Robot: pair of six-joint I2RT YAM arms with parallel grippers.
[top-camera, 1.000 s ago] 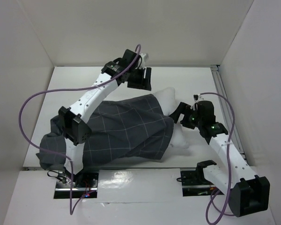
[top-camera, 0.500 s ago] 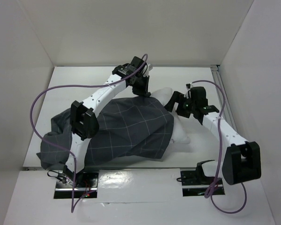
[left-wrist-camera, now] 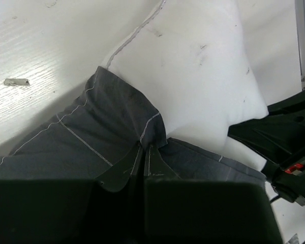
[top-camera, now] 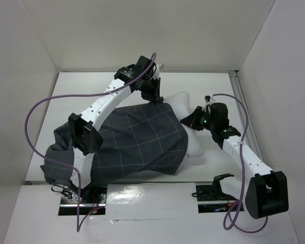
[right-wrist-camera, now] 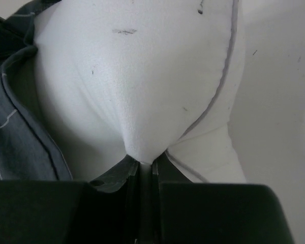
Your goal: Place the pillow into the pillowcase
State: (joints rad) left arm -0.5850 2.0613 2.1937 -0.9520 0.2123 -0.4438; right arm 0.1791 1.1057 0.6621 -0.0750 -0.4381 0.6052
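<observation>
The top external camera views the pillow [top-camera: 184,103] from high above its near side, at a distance; both wrist cameras face it close up, sharing its uncovered end.

matt white cloth pillow [right-wrist-camera: 142,76], matt grey woven pillowcase [top-camera: 137,137] — faintly grained white table [left-wrist-camera: 40,40]

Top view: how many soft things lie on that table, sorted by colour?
White: 1, the pillow
Dark grey with a light grid: 1, the pillowcase
Total: 2
</observation>
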